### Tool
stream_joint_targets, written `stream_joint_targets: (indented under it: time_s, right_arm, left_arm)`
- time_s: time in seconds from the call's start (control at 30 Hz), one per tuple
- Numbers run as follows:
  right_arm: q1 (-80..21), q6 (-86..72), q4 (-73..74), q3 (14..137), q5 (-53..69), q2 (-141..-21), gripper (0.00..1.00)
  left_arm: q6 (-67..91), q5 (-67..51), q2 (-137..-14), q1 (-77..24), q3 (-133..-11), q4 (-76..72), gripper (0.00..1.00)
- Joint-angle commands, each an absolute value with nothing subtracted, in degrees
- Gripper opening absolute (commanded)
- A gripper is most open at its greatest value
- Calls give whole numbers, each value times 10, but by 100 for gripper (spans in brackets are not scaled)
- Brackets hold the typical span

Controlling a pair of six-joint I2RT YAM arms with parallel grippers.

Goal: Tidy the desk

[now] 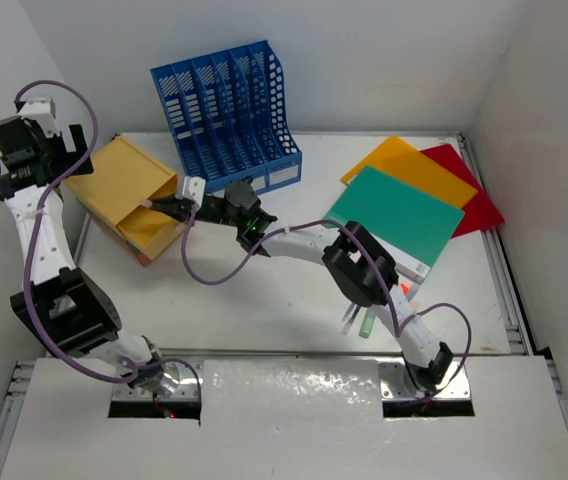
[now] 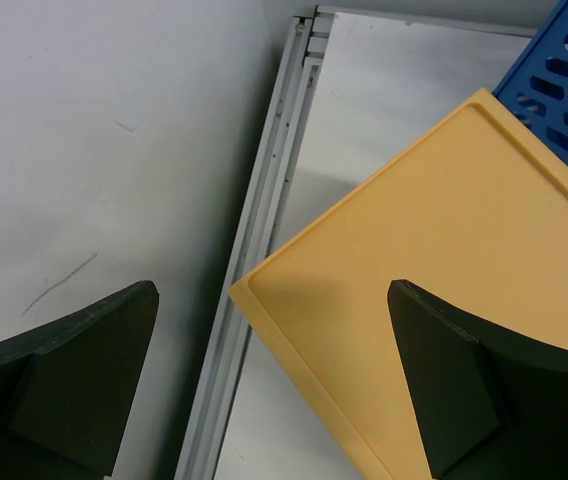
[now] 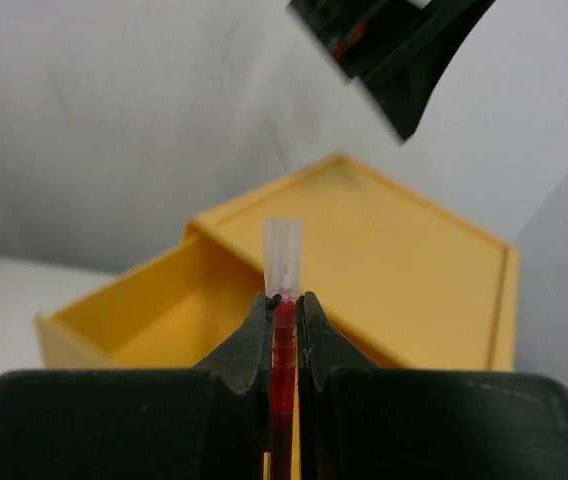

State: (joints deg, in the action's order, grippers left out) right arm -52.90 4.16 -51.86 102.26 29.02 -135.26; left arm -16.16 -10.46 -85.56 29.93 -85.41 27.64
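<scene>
Pen-stashing step, I'd say: right gripper point(image 3: 284, 298) clamped on a red pen point(image 3: 283, 335), aimed at the open yellow drawer point(image 3: 134, 315) at the far-left corner of the desk point(image 1: 294, 310), left gripper point(image 2: 269, 345) wide open above it; next it needs nudging over and letting go.

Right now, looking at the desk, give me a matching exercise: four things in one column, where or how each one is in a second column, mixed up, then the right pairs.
Things:
1. blue file rack
2. yellow drawer box
3. green folder
4. red pen

Places or states:
A. pinched in the shut right end effector
B. lying on the right, overlapping the orange folder
C. standing at the far edge of the desk
D. on the left, drawer pulled open

Pairs: 1-C, 2-D, 3-B, 4-A.
</scene>
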Motion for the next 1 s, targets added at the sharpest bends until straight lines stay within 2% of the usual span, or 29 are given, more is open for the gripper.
stream_joint_targets:
  time_s: [0.0,0.07,0.13,0.17,0.27,0.33,0.43,0.5,0.57,0.63,0.73,0.77,0.8,0.87,0.97]
  right_arm:
    - [-526,103,-533,984,312,-1295,0]
    - [-526,113,-520,976,312,-1289,1]
    - [-526,110,-509,979,309,-1288,20]
    - [-527,103,-507,982,309,-1288,40]
    - [-528,96,-506,990,302,-1285,58]
    - [-532,95,-509,1005,278,-1285,59]
    - [-536,77,-502,1024,265,-1280,69]
    - [-537,48,-535,1003,254,-1245,71]
    - [-536,5,-579,921,213,-1196,70]
    - [-537,-16,-562,807,157,-1089,72]
    - [-537,-4,-390,695,-38,-946,70]
    - [-536,-4,-275,677,-100,-919,70]
    - [-536,-9,-217,662,-209,-896,69]
    - [-528,-49,-86,609,-320,-846,70]
    - [-494,-153,34,526,-338,-789,68]
  left_arm:
    - [-156,-100,-854,295,-857,241,100]
    - [-156,-100,-855,296,-856,241,100]
    - [-156,-99,-855,296,-856,240,100]
    - [-156,-98,-856,296,-857,240,100]
    - [-156,-96,-854,295,-856,239,100]
    - [-156,-96,-857,295,-859,239,100]
    - [-154,-92,-871,295,-871,247,100]
    - [-155,-91,-874,295,-871,249,99]
    - [-155,-91,-870,295,-864,244,100]
    - [-157,-85,-864,294,-858,236,100]
    - [-162,-76,-861,294,-859,229,100]
    - [-163,-73,-860,295,-860,227,100]
    - [-163,-68,-860,295,-860,223,100]
    - [-162,-63,-861,295,-866,220,99]
    - [-156,-62,-860,296,-873,211,100]
